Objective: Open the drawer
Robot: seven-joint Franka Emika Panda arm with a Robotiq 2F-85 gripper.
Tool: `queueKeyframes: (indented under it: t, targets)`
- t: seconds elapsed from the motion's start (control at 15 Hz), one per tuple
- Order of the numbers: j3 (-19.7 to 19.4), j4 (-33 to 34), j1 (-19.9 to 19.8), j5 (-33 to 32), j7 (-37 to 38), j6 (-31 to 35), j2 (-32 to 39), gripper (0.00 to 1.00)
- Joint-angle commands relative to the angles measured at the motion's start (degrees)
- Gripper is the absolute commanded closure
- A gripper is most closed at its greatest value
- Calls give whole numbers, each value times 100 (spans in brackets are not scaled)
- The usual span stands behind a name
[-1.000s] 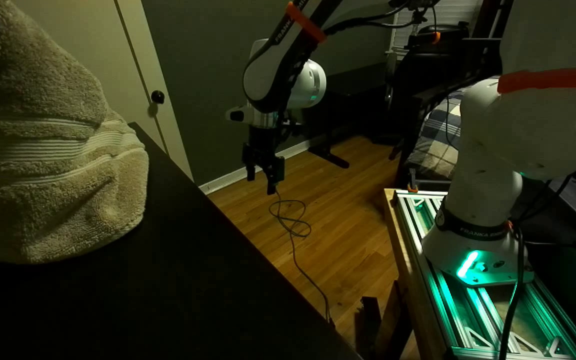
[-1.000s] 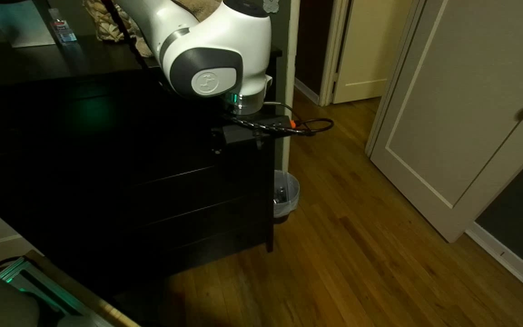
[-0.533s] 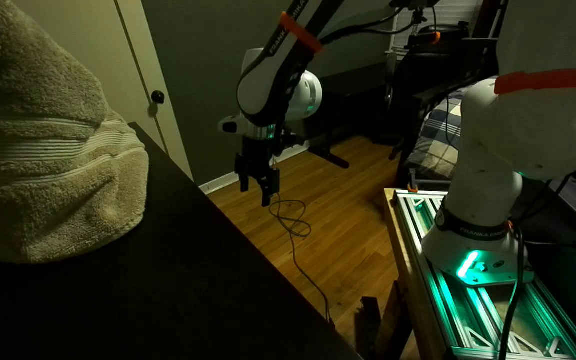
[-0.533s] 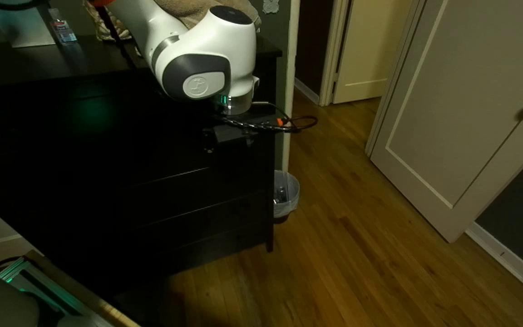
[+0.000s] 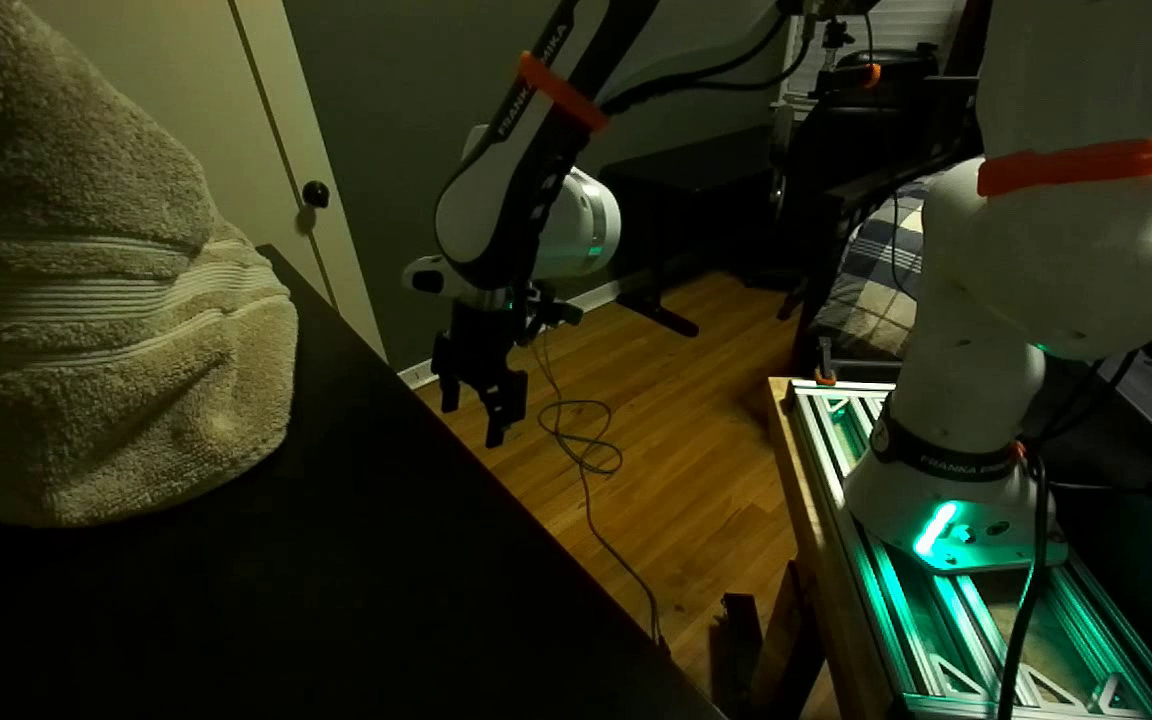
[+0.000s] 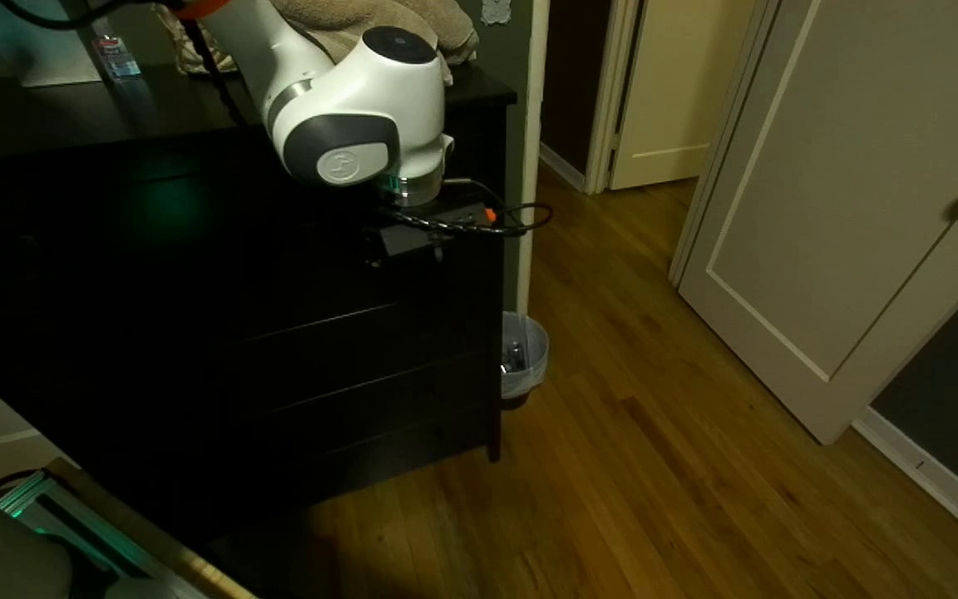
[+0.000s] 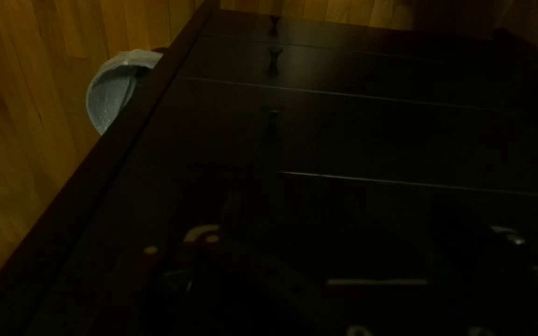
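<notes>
A black dresser with several drawers stands in both exterior views; its top (image 5: 356,590) fills the lower left, and its front (image 6: 362,358) faces my arm. In the wrist view, dark drawer fronts (image 7: 390,135) run across the picture and look flush. Small dark knobs sit on them, among them a near knob (image 7: 272,114) and a farther knob (image 7: 274,59). My gripper (image 5: 472,425) points down, fingers apart and empty, in front of the dresser's edge. In the wrist view the gripper (image 7: 343,205) is very dark; its fingers are faint and wide apart. I cannot see contact with any knob.
A beige towel bundle (image 5: 136,350) lies on the dresser top. A bottle (image 6: 117,60) stands there too. A lined trash bin (image 6: 525,358) stands beside the dresser. A cable (image 5: 581,455) lies on the wooden floor. A white door (image 6: 820,208) stands to one side.
My arm and gripper have moved lower and closer to the dresser edge in an exterior view, and leftward across the dresser front in an exterior view. The fingers stay apart. The drawers look unchanged.
</notes>
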Motion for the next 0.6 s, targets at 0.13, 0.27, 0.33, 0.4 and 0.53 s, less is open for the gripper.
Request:
queueKeyframes:
  t: [0.13,0.27,0.33,0.4,0.53]
  targets:
    - [290,467,-65,438,-897,238,647,0]
    - [336,641,-97,453,-1109,215,839,0]
    - [357,732,-121,478,-1212,203,928,0]
    - [371,829,-147,503,-1303,182,1023,0]
    - [437,1024,-216,626,-1516,135,1192,0]
